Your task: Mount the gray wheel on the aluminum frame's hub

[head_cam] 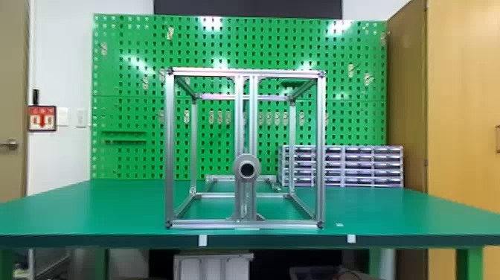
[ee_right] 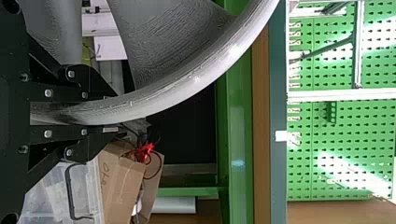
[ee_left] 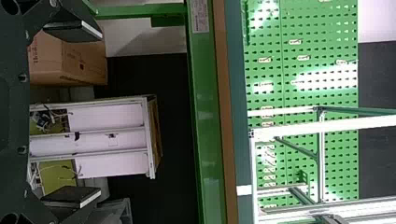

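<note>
Green pegboard (head_cam: 130, 85), patched with bright glare. In front of pegboard: green bench (head_cam: 93, 208). Left of pegboard: white wall (head_cam: 63, 67) with framed red-and-white sign (head_cam: 42, 118), then door (head_cam: 13, 74) with lever handle (head_cam: 9, 144). Right of pegboard: tall wooden cabinet (head_cam: 461, 93). Near lower right of pegboard: drawer rack (head_cam: 357, 165). Above pegboard: dark panel (head_cam: 245, 7).

Clamped gray wheel (ee_right: 198, 78), upright aluminum frame (head_cam: 170, 149), round hub (head_cam: 247, 161)
</note>
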You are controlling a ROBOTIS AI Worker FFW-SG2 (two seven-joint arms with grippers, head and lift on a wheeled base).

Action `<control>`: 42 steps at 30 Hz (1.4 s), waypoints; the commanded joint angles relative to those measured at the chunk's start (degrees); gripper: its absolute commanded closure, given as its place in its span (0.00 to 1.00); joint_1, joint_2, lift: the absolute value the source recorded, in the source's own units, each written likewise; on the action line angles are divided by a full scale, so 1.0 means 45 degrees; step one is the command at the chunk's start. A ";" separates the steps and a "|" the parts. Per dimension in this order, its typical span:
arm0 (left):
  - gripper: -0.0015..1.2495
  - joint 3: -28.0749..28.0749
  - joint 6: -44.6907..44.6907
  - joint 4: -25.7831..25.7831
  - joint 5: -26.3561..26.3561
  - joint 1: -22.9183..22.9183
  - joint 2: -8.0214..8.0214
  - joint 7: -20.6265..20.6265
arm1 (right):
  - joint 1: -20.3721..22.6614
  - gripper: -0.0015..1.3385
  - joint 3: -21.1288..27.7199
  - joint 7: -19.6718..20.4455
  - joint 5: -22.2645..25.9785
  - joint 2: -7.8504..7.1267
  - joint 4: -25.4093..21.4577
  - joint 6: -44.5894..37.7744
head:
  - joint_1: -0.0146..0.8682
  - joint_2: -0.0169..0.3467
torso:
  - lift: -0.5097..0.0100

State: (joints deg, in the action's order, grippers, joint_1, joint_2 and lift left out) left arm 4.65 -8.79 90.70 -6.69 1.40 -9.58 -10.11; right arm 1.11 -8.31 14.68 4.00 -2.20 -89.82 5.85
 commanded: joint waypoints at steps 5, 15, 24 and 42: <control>0.10 0.0021 0.0000 0.0000 0.0001 0.0001 0.0000 0.0000 | 0.0006 0.79 -0.0008 0.0000 0.0009 0.0000 0.0000 -0.0050 | 0.01 0.06 | 0.02; 0.10 0.0021 0.0000 0.0000 -0.0018 0.0001 0.0000 0.0000 | -0.0013 0.79 -0.0008 0.0000 0.0029 0.0019 0.0000 -0.0089 | 0.01 0.06 | 0.02; 0.10 0.0021 0.0000 0.0000 -0.0038 0.0001 0.0000 0.0000 | -0.0013 0.79 -0.0008 0.0000 0.0048 0.0039 -0.0020 -0.0109 | 0.01 0.06 | 0.02; 0.10 0.0060 0.0000 0.0000 -0.0038 0.0001 0.0039 0.0000 | -0.0209 0.79 -0.0164 0.0234 0.0244 0.0098 -0.1426 -0.1945 | 0.01 0.06 | 0.02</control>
State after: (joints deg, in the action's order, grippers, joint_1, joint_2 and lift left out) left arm 4.90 -8.79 90.69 -6.86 1.40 -9.42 -10.10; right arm 0.74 -8.52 14.89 4.33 -1.81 -93.57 0.66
